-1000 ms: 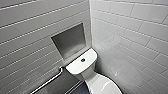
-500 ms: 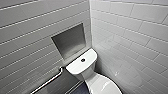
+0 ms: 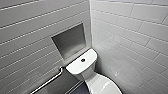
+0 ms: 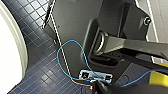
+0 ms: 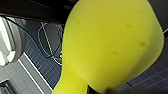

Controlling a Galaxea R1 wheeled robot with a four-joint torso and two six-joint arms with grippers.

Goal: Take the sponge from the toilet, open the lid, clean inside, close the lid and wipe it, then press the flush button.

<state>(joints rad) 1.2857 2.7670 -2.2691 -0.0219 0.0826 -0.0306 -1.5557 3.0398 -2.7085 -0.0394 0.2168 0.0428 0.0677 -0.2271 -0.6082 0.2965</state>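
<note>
Plainly, the right end effector (image 5: pixel 86 88) is clamped on the sponge (image 5: pixel 110 45), squeezing one end. The toilet (image 3: pixel 77 68) stands ahead and below; its lid (image 3: pixel 103 86) looks down, long axis running from tank toward the robot.

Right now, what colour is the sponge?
Bright yellow. The sponge shows best in the right wrist view.

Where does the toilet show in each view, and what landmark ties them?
Head view: the toilet stands in the wall corner, below the niche.
Left wrist view: its white curved edge borders the tiled floor.
Right wrist view: a white rounded shape past the sponge, probably the toilet.
Shared landmark: the dark blue tiled floor.
</note>
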